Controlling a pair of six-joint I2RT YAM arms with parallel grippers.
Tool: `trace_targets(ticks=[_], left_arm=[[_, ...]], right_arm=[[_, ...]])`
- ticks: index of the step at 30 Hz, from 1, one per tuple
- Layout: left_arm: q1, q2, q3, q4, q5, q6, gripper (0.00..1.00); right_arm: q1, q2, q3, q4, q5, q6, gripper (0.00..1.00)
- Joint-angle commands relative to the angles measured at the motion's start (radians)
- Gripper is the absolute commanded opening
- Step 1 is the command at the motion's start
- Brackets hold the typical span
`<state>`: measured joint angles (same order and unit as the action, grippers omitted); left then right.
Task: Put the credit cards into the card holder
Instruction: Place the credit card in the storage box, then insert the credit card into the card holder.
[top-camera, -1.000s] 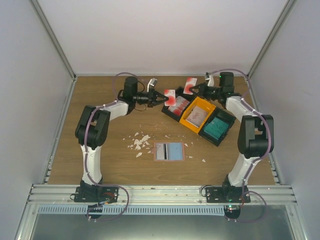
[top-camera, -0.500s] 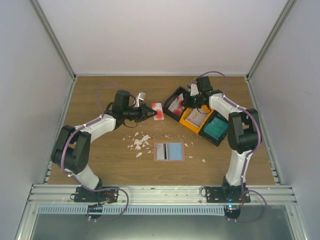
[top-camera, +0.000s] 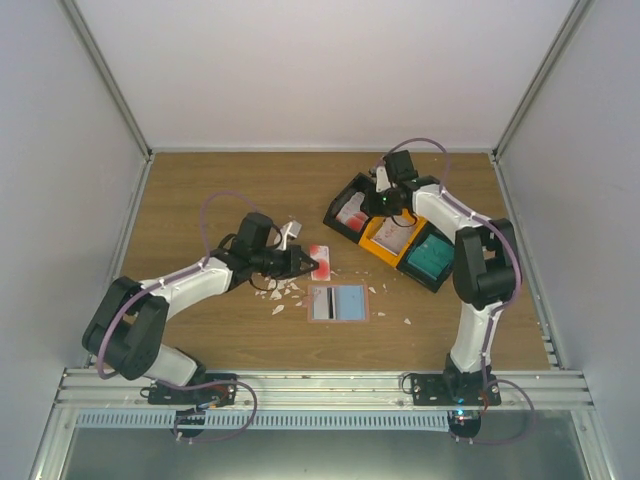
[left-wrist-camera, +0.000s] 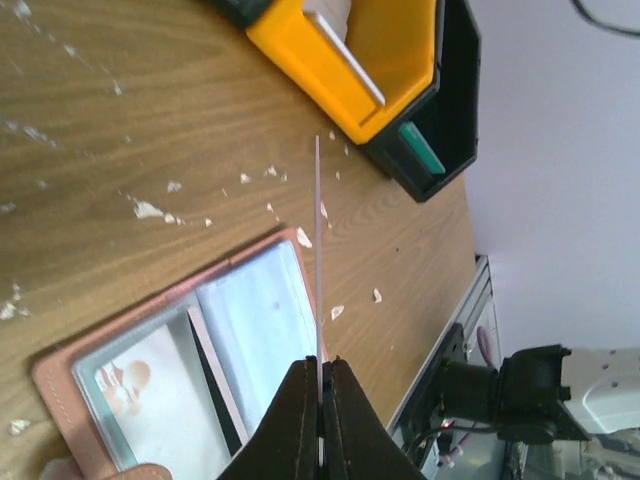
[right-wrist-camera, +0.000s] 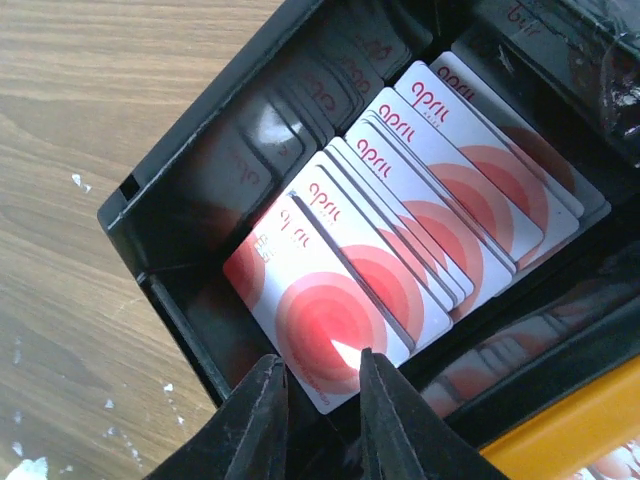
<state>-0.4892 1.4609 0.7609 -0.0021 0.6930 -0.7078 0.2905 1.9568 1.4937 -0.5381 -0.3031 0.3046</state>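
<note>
The left gripper (left-wrist-camera: 320, 370) pinched a card (left-wrist-camera: 318, 250) edge-on, long axis pointing straight out near the open card holder (left-wrist-camera: 260, 320); the right gripper (right-wrist-camera: 320, 362) hung with jaws apart

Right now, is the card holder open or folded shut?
Open. The card holder lies spread flat, its pale blue inside facing up.

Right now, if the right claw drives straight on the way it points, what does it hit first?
The front red-and-white card in the black bin, just ahead of the right claw; how far ahead is unclear.
</note>
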Motion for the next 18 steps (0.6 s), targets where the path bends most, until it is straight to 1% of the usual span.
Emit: trace_targets(ticks=[1,4,6,11,14,18], left_arm=[[-0.065,-0.042,-0.038,0.01,-0.065,0.02,0.0],[-0.118,-0.054,-0.079,0.036,-0.097,0.012,0.0],[-0.153,-0.061,-0.115,0.062,-0.129,0.003,0.0],[-0.2,-0.05,-0.236,0.216,-0.133,-0.052,0.0],[-0.216,-0.025,-0.279,0.314,-0.128,-0.103,0.0],[-0.224,0.019,-0.323,0.434,-0.134,-0.201,0.0]], right_arm=[[0.033,-0.123,-0.048,0.042,0.119,0.03,0.24],[0.073,-0.251,-0.127,0.064,0.185,0.048,0.3],[0.108,-0.329,-0.208,0.072,0.223,0.063,0.35],[0.229,-0.526,-0.485,0.094,0.301,0.169,0.45],[0.3,-0.612,-0.622,0.11,0.323,0.253,0.47],[0.375,-0.657,-0.724,0.104,0.316,0.352,0.48]])
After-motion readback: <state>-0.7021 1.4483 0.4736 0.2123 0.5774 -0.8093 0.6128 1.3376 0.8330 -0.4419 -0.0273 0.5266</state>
